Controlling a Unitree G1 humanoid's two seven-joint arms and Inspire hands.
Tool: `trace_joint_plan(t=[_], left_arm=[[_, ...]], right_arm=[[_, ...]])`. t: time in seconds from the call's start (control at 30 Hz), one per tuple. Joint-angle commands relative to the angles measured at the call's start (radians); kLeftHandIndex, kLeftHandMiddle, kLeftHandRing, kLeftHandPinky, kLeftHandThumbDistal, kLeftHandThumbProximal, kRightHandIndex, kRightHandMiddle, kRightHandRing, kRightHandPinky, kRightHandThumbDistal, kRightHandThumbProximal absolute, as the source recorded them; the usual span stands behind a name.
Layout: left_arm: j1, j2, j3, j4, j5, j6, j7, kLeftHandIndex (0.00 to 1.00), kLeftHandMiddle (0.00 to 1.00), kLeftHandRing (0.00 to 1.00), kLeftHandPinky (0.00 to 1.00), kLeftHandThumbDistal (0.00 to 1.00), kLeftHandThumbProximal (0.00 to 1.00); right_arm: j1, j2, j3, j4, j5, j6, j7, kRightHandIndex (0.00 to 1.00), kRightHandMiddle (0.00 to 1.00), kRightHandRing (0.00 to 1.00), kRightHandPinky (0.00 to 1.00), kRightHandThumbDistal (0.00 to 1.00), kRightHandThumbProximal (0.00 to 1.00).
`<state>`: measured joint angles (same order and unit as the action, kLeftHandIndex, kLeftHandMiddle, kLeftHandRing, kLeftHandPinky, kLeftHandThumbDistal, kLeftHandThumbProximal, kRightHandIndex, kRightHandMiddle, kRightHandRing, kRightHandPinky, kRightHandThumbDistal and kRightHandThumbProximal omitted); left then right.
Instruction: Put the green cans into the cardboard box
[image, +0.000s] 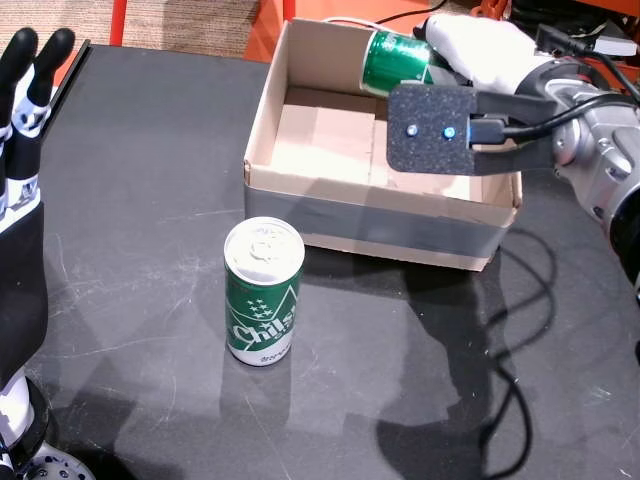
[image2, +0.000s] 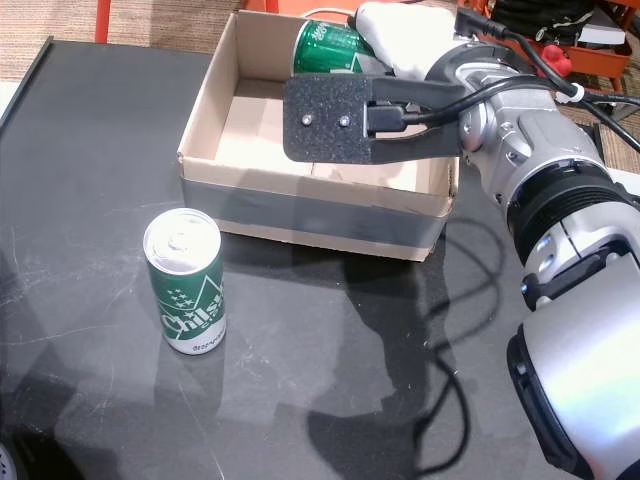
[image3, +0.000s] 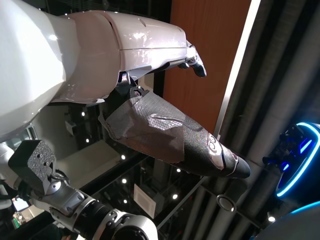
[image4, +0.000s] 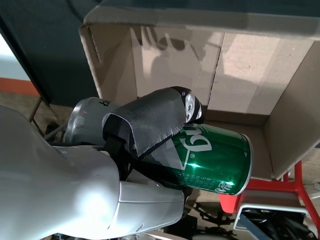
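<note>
My right hand (image: 478, 52) (image2: 400, 30) is shut on a green can (image: 394, 63) (image2: 328, 46) (image4: 207, 157), holding it on its side over the far part of the open cardboard box (image: 300, 205) (image2: 260, 205) (image4: 250, 70). The box floor shows bare in the right wrist view. A second green can (image: 263, 291) (image2: 185, 280) stands upright on the black table, just in front of the box's near wall. My left hand (image: 25, 90) rests raised at the left edge of a head view, fingers extended and apart, holding nothing; its fingers (image3: 210, 152) show against the ceiling in the left wrist view.
The black tabletop (image: 140, 200) (image2: 90, 150) lies open left of the box and around the standing can. A black camera mount (image: 430, 130) (image2: 335, 118) on my right wrist hangs over the box. Orange frame parts (image: 270, 25) and cables (image2: 540, 25) lie beyond the table.
</note>
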<state>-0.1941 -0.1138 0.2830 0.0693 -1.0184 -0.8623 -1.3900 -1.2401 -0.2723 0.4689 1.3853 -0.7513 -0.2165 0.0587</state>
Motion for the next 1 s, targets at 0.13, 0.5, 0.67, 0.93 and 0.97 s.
trace_joint_plan(t=[0.13,0.5,0.67,0.93,0.97], left_arm=[[0.055,-0.080,-0.015,-0.002,0.005,-0.035,-0.002,0.97,1.00,1.00,0.93,1.00,0.56],[0.053,-0.072,-0.018,0.003,-0.009,-0.015,-0.008,0.98,1.00,1.00,0.91,1.00,0.52],[0.048,-0.070,-0.012,0.011,-0.009,-0.025,-0.014,0.97,1.00,1.00,0.93,1.00,0.55],[0.047,-0.064,-0.009,0.020,-0.029,0.001,-0.033,0.97,1.00,1.00,0.94,1.00,0.54],[0.047,-0.064,-0.007,0.021,-0.030,0.004,-0.034,0.97,1.00,1.00,0.94,1.00,0.54]], right_arm=[[0.010,-0.020,0.062,0.003,-0.051,-0.012,-0.037,0.56,0.66,0.73,0.69,0.57,0.56],[-0.005,0.000,0.053,0.006,-0.021,0.053,0.050,0.86,0.96,1.00,1.00,1.00,0.71],[-0.006,0.002,0.047,0.005,-0.006,0.064,0.069,0.87,0.96,1.00,1.00,1.00,0.67],[-0.003,-0.001,0.046,0.005,0.006,0.068,0.074,0.85,0.96,1.00,1.00,0.99,0.65],[-0.004,0.000,0.046,0.005,0.008,0.069,0.075,0.85,0.96,1.00,1.00,0.99,0.64]])
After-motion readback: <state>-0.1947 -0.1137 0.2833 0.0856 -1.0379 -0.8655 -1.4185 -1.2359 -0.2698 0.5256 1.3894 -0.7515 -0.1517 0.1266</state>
